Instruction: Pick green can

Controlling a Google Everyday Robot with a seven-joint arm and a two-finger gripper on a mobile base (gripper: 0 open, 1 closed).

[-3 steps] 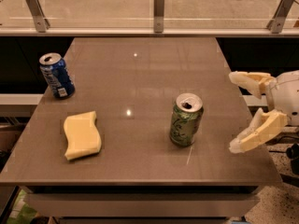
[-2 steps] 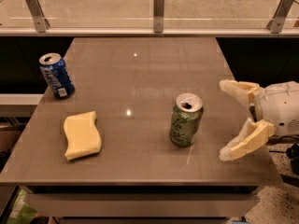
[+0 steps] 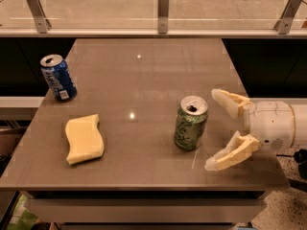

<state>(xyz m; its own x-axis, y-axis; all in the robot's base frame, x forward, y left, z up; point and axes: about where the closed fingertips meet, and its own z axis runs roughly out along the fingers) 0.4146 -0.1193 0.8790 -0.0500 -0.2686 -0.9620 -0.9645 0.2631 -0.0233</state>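
Observation:
The green can [image 3: 190, 123] stands upright on the brown table [image 3: 144, 71], right of centre, its silver top with an opening facing up. My gripper [image 3: 214, 130] comes in from the right edge at can height. It is open, with its cream fingers [image 3: 233, 153] spread wide, one behind and one in front. The fingertips are just right of the can and do not touch it. The gripper holds nothing.
A blue can [image 3: 57, 77] stands upright at the table's left edge. A yellow sponge [image 3: 84, 138] lies flat at the front left. A glass railing with metal posts [image 3: 163, 5] runs behind the table. The table's front edge is close below the gripper.
My gripper has moved left toward the green can, staying open. The can, blue can and sponge have not moved.

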